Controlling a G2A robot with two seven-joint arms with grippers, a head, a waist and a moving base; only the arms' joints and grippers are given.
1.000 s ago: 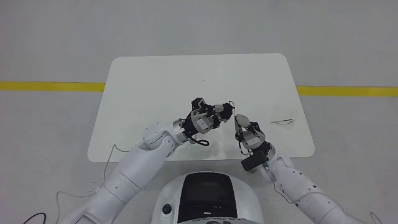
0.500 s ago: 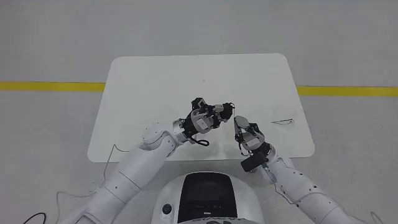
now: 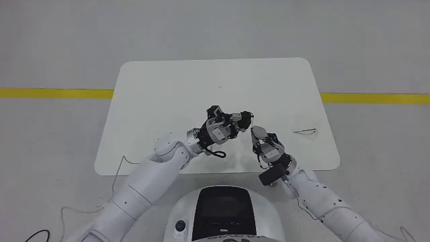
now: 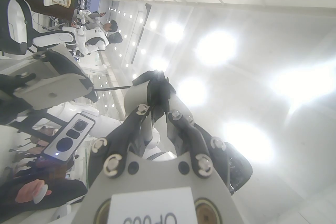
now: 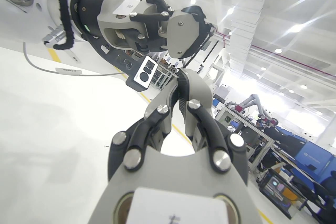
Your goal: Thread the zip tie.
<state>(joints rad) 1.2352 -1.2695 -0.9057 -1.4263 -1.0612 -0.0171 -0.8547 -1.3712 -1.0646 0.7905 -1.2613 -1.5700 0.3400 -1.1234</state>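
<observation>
Above the worktop (image 3: 201,87), the left hand (image 3: 246,116) is clenched on one end of the zip tie (image 5: 195,53). Its black strap slants across to the right hand (image 3: 255,132), pinched shut on the other end. The hands are nearly tip to tip, so threading likely depends on aligning that axis.

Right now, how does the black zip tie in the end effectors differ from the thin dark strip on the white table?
Support: the thin black zip tie hangs in the air between the left end effector and right end effector; the thin dark strip lies flat on the white table.
Grip: both end effectors are shut on the zip tie; the strip is untouched.
Shared: both dark and slender.
</observation>
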